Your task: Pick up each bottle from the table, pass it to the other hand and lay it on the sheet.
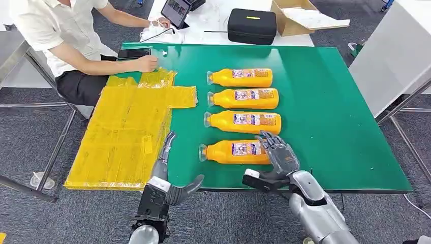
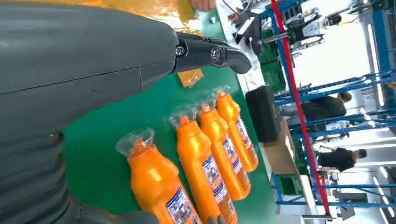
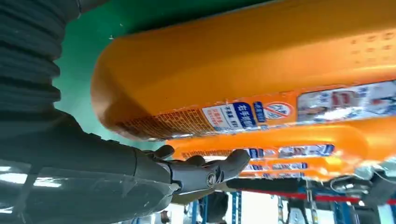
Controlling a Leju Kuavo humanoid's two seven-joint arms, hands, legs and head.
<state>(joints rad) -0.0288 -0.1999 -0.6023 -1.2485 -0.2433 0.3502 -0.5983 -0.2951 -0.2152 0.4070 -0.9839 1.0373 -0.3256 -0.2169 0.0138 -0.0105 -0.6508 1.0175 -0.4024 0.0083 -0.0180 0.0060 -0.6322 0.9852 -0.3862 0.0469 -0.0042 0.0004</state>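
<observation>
While four orange bottles are lying in a row, the right hand [image 1: 278,152] is arching spread fingers over the nearest orange bottle [image 1: 236,151], gripping nothing | left wrist: left hand [image 2: 93,70] is reaching, fingers extended and empty, yellow sheet [image 2: 154,8] beyond it | right wrist: that bottle is lying just beside the open fingers [image 3: 205,172].

- A workshop or test hall, not a home
- Blue metal racking [image 2: 369,84] and a red post [image 2: 299,112] stand behind the green table [image 1: 325,101]
- Grey carpet floor [image 1: 30,137], a black equipment case [image 1: 251,25], an open cardboard box [image 1: 305,15]
- A seated person [image 1: 66,40] works beside a tablet [image 1: 176,11]
</observation>
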